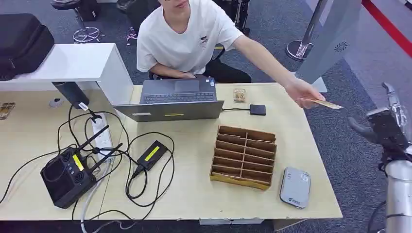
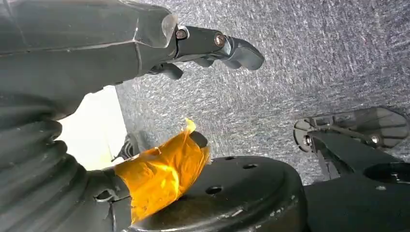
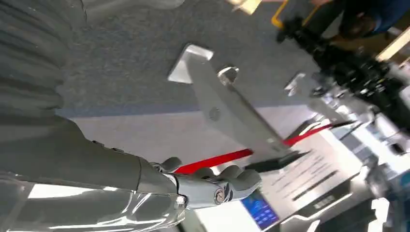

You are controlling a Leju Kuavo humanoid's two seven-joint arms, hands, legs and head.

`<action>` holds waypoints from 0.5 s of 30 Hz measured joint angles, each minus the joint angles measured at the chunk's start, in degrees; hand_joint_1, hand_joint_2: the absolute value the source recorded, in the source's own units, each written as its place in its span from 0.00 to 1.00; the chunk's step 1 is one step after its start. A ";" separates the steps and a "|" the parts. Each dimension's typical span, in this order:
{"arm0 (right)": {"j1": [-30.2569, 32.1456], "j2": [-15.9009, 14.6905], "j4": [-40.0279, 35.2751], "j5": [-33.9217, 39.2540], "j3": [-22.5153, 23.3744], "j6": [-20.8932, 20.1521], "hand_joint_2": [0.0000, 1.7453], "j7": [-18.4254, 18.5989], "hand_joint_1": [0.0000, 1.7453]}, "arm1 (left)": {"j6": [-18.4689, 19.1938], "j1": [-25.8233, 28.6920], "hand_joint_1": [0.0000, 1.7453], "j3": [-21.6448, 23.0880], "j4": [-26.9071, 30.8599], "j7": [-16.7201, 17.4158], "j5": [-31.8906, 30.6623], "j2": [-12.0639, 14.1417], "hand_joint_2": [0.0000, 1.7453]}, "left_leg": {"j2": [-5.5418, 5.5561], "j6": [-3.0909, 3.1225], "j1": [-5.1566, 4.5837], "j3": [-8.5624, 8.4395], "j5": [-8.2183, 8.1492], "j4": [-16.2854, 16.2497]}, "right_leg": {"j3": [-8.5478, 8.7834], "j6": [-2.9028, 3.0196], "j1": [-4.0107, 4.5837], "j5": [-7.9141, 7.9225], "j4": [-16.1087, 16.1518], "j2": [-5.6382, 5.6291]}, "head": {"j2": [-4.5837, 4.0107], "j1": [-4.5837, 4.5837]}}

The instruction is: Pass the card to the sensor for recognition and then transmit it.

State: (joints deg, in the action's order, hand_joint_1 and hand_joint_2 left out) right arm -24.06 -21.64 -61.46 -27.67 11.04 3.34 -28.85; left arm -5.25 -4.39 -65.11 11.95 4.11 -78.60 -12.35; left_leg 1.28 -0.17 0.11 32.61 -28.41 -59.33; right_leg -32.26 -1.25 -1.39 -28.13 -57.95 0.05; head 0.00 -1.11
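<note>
a person's hand (image 1: 302, 92) is offering the card (image 1: 325, 104) just beside the right hand (image 1: 384, 127), apparently released and empty; sensing and handover are remaining.

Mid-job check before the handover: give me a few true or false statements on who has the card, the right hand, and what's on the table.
1. A person's hand holds the card out past the table edge. True.
2. The right hand grips the card. False: it holds nothing.
3. The laptop lies closed. False: it stands open.
4. The wooden divider tray holds cards. False: its slots look empty.
5. A grey device lies beside the tray. True.
</note>
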 joint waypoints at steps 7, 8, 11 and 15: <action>-0.11 1.62 -4.73 -2.78 -5.43 1.07 1.00 3.13 0.00 | 1.20 0.01 0.00 0.04 -0.02 0.00 -0.07 0.00 1.00 | -0.10 -0.02 -0.01 0.07 0.01 0.00 | 0.01 0.01 -0.01 0.03 -0.01 -0.13 | 0.00 0.00; -0.62 2.19 -5.71 -3.43 -7.18 1.14 1.00 5.36 0.00 | 1.49 0.01 0.00 0.15 -0.02 -0.20 -0.46 0.02 1.00 | -0.16 -0.02 -0.01 0.06 0.01 0.00 | -0.01 0.03 -0.01 0.04 -0.01 -0.16 | 0.00 0.00; -3.56 3.89 -7.85 -3.48 -13.00 1.31 1.00 11.40 0.00 | 1.99 0.01 0.00 0.50 -0.02 -1.31 -1.11 0.11 1.00 | -0.21 -0.06 0.00 0.01 0.05 0.00 | -0.02 0.09 0.00 0.09 -0.04 -0.21 | 0.00 0.00; -8.94 5.53 -9.73 -0.57 -20.08 1.33 1.00 17.96 0.00 | 1.86 0.01 0.00 0.68 -0.02 -2.21 -1.11 0.11 1.00 | -0.19 -0.15 0.00 0.00 0.14 0.00 | -0.07 0.09 0.00 0.09 -0.10 -0.20 | 0.00 -0.02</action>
State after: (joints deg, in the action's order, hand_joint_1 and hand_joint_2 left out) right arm -32.99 -16.11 -71.19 -28.24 -9.04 4.68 -10.89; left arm -3.39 -4.38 -64.43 11.93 1.90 -79.71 -12.24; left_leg 1.09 -0.33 0.12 32.62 -28.27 -59.33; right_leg -32.33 -1.16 -1.39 -28.04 -58.04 -0.15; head 0.00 -1.14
